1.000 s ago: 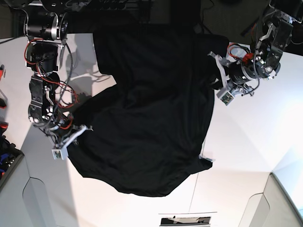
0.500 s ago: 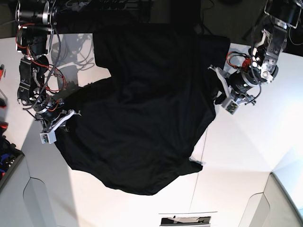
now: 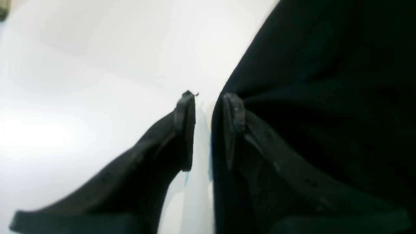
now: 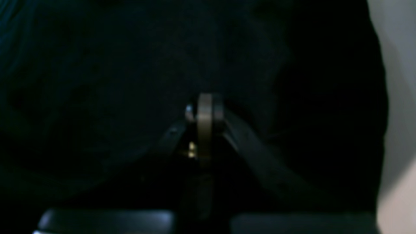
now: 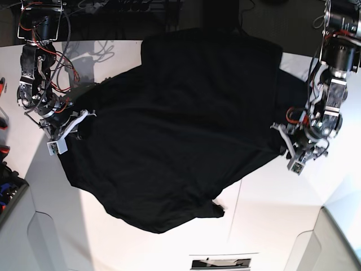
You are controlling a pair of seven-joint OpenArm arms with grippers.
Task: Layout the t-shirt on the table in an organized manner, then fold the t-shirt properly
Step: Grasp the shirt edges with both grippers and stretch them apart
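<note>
The black t-shirt (image 5: 180, 124) lies spread wide over the white table (image 5: 271, 209), with a small folded corner at its near edge. My right gripper (image 5: 79, 124) is at the shirt's left edge and my left gripper (image 5: 284, 144) at its right edge, with the cloth stretched between them. In the right wrist view my right gripper (image 4: 204, 104) is shut, with dark t-shirt (image 4: 97, 81) cloth all around it. In the left wrist view my left gripper (image 3: 209, 96) has the t-shirt (image 3: 325, 97) edge against its right finger (image 3: 232, 110). A thin slit of table (image 3: 97, 65) shows between the jaws.
A thin dark seam line (image 5: 234, 209) crosses the table in front of the shirt. A bin of coloured items (image 5: 8, 186) sits at the far left. Cables (image 5: 96, 45) hang behind the table. The tabletop's corner edge (image 5: 324, 209) runs at the lower right.
Both arms have pulled apart: my left gripper went right and toward the near edge, my right gripper back and left. The shirt has spread both left and right and now lies much wider.
</note>
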